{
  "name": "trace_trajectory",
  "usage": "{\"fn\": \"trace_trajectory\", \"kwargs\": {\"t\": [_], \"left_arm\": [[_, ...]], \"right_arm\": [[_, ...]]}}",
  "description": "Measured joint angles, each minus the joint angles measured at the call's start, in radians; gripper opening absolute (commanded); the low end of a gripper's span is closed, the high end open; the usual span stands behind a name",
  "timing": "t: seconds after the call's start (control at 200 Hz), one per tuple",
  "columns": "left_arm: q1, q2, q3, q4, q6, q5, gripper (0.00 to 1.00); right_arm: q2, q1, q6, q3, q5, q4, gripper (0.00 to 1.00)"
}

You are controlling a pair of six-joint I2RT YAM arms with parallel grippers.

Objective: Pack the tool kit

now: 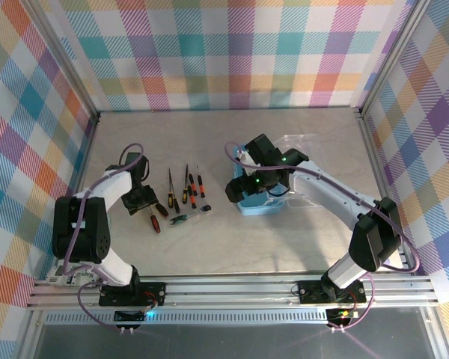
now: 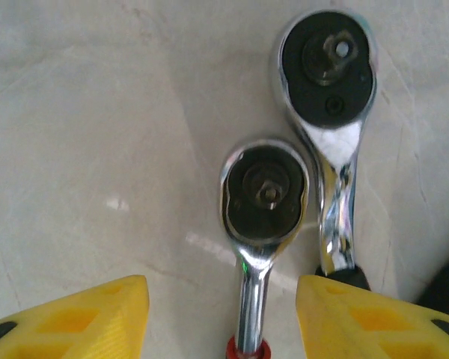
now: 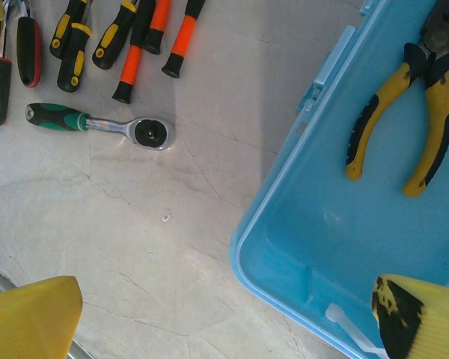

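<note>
Left end effector [image 2: 221, 318] apart, nearer; red-collared ratchet [image 2: 264, 196] lay between its fingers [image 2: 82, 314], handle axis running back toward wrist. Right end effector [image 3: 224, 318] apart, over box [image 3: 284, 247].

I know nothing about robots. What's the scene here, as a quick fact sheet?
Box: blue box, open, on table
Inside: yellow-handled pliers
On table: screwdrivers, green-handled ratchet
Left gripper: open, fingers either side of red-handled ratchet
Right gripper: open, empty, above the box's edge
</note>
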Motion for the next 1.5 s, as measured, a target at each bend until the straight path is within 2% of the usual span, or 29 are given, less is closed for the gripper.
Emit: {"fn": "trace_trajectory", "kwargs": {"t": [0.22,0.33,0.92,1.185,1.5], "left_arm": [[0.001,0.081,0.034,0.019,0.010,-0.006,0.53],[0.001,0.111,0.052,0.025,0.012,-0.007,0.48],[0.000,0.141,0.090,0.002,0.037,0.001,0.00],[0.001,0.111,0.090,-0.004,0.063,-0.006,0.00],[0.000,-0.102,0.150,-0.118,0.093,0.028,0.00]], "right_arm": [[0.000,-0.006,-0.015,0.000,-0.002,0.010,0.99],[0.000,-0.011,-0.019,0.000,-0.002,0.010,0.99],[-0.018,-0.022,-0.019,-0.013,0.002,0.004,0.99],[-0.030,-0.023,-0.019,-0.014,0.005,-0.006,0.99],[-0.066,-0.023,-0.019,-0.016,0.002,-0.007,0.99]]}}
